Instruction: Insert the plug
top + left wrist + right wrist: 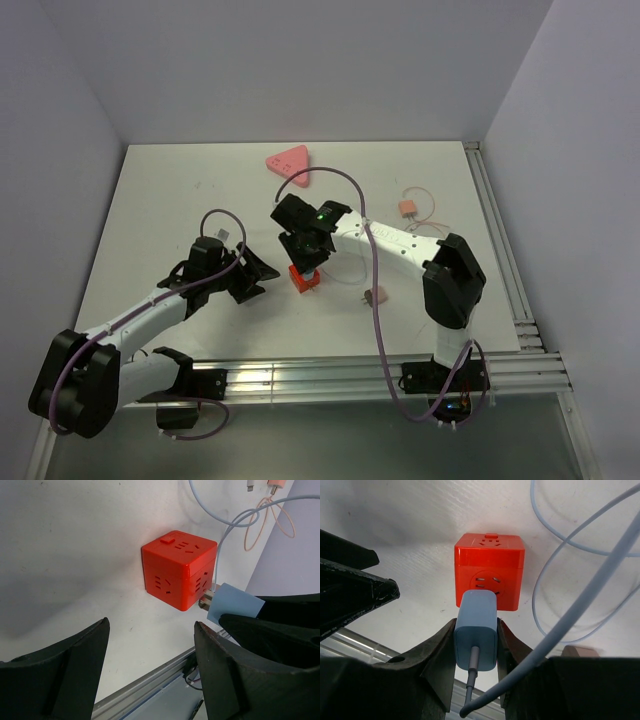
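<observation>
One side face of the red socket cube (pixel 489 562) is blocked by the right gripper (pixel 476 622) clamped on the blue plug (pixel 476 635), though which face cannot be judged from overhead. Another flank is guarded by the left gripper (pixel 151 625), fingers spread, with bare table (pixel 75 545) left between. Passage on the side away from that gripper is cluttered by loops of pale cable (pixel 580 590).
</observation>
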Controlling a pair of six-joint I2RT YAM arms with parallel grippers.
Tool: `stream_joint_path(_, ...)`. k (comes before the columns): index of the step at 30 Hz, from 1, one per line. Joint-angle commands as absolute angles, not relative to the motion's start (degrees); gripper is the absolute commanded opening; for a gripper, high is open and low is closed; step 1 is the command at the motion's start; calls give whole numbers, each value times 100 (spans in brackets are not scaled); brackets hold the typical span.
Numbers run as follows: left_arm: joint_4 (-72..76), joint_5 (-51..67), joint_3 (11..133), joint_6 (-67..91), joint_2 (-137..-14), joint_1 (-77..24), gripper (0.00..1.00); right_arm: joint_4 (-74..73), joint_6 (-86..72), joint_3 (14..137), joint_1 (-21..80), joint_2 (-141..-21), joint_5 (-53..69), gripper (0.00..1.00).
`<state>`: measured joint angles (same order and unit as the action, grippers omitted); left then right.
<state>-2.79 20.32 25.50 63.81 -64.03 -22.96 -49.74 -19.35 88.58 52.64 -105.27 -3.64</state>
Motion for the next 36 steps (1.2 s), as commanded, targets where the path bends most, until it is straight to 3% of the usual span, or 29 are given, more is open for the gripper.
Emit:
stream_joint_path(1, -53, 2153, 2760, 6240, -6399, -2320, 73, -4895, -1811, 9167, 5274, -10511, -475, 0)
stream_joint_path(31, 18, 2136, 2672, 6223, -6197, -2312, 74, -5009, -1670, 9079, 5115, -11574, -343, 0)
stream_joint_path(36, -219, 1926, 2610, 6196, -5811, -2320, 74, -4843, -1863, 8544, 5238, -12084, -492, 0)
